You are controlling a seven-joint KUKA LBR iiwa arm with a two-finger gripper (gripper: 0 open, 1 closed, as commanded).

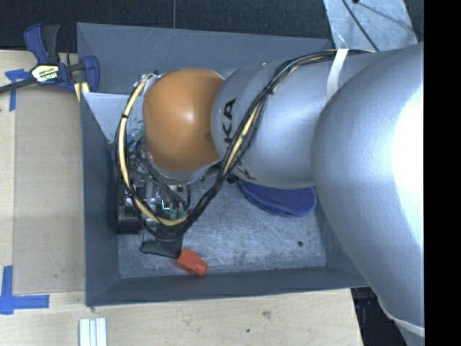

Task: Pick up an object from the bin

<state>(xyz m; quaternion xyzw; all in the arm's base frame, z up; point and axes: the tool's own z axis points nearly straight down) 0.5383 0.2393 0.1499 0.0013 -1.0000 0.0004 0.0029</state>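
Big silver arm (338, 143), thick, round and shiny, reaching in from the right and covering much of the grey metal bin (97, 229). Bent down at the wrist, with its end pointing to the left side of the bin. On the wrist, a smooth orange cover (180, 117), round like a ball. Thin yellow and black cables (130, 157), looping round the cover and running back along the arm.

Under the cover, the gripper (153, 211), dark and full of small parts, low in the left part of the bin and close to the left wall. Wide or narrow? No way to know from here, with the wrist in the way.

Just below the gripper, near the front wall and left of the middle, a small red-orange block (191, 262). Hard-looking, with flat sides and corners, lying a bit tilted on the bottom. Touching its left end, a flat black piece (160, 249), shaped like a little wedge. Part of the gripper or a loose thing? Hard to say.

Further right, near the middle of the bin, a blue thing (281, 200), soft-looking and rounded, half hidden under the arm and well apart from the block.

Bottom of the bin grey and rough, with small dark specks. Walls smooth and slanting outward.
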